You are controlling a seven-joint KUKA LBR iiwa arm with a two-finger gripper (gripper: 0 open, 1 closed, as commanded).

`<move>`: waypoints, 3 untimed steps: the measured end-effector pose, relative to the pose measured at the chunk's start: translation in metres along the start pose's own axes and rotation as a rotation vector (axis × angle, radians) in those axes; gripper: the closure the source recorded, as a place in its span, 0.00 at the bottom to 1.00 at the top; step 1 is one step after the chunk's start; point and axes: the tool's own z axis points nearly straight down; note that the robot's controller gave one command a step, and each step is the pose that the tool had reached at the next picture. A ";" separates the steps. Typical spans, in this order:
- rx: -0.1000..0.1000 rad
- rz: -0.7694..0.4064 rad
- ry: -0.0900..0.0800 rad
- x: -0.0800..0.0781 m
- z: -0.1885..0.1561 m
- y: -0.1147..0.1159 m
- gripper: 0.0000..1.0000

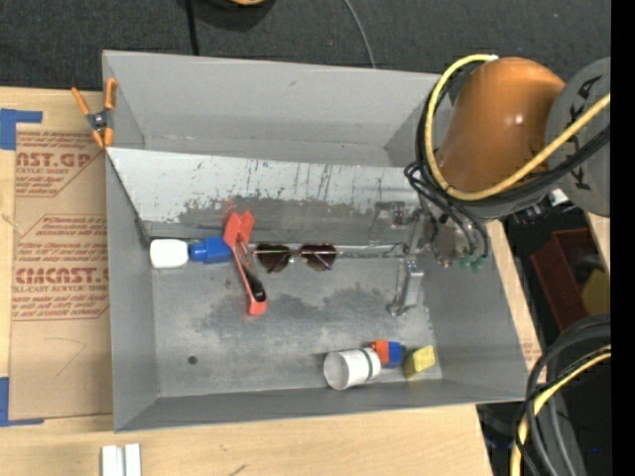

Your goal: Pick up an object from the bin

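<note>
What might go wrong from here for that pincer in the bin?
The pincer stands close to the bin's right wall, beside the thin temple of the sunglasses. Such a thin, shiny rod may slip out or bend if pinched. The sunglasses lie right beside the red tool, so lifting them might drag it along. So near the wall, the pincer could also scrape it.

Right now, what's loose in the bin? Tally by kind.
Sunglasses: 1
Red hand tool: 1
White bottle with blue cap: 1
White cylinder: 1
Red-and-blue block: 1
Yellow block: 1
Total: 6
</note>
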 end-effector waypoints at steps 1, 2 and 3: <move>0.001 0.000 -0.008 -0.001 -0.005 0.000 0.00; 0.001 -0.092 -0.011 0.006 0.036 -0.011 0.00; 0.002 -0.299 -0.008 0.044 0.066 0.008 0.00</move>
